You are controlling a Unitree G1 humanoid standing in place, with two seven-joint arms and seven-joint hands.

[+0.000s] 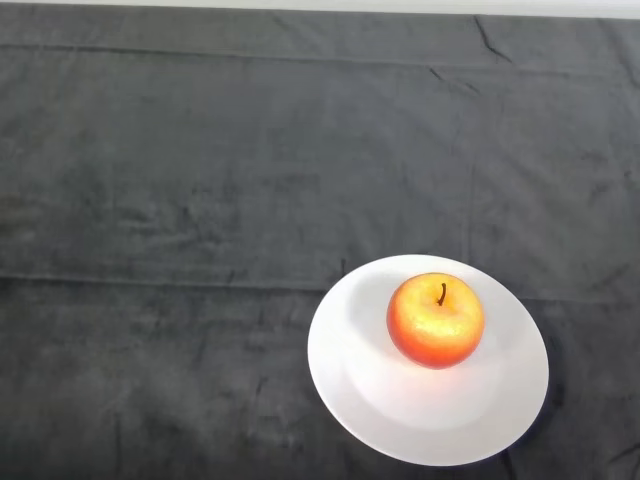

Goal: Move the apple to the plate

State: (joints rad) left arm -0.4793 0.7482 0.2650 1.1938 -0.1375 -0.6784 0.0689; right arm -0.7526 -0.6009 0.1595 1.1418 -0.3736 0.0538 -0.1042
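Nearest the camera, toward the lower right of the head view, a white plate (345, 385) lies flat on the dark cloth (200, 200). It is round and shallow, and its near rim reaches almost to the bottom edge of the view. On the plate sits the apple (436, 320), upright with its dark stem pointing up. It rests a little beyond the plate's middle, toward the far rim, wholly inside the plate's edge. Its skin is red-orange around the sides with a yellower patch on top, around the stem hollow. A soft shadow falls on the plate to the apple's left.

Beyond the plate the cloth covers the whole table. A long horizontal fold runs across it level with the plate's far rim, and another lies farther back, with a few short creases near the far right. At the very top a pale strip (400, 6) shows past the cloth's far edge.

No part of the robot's hand appears, so its state cannot be told.
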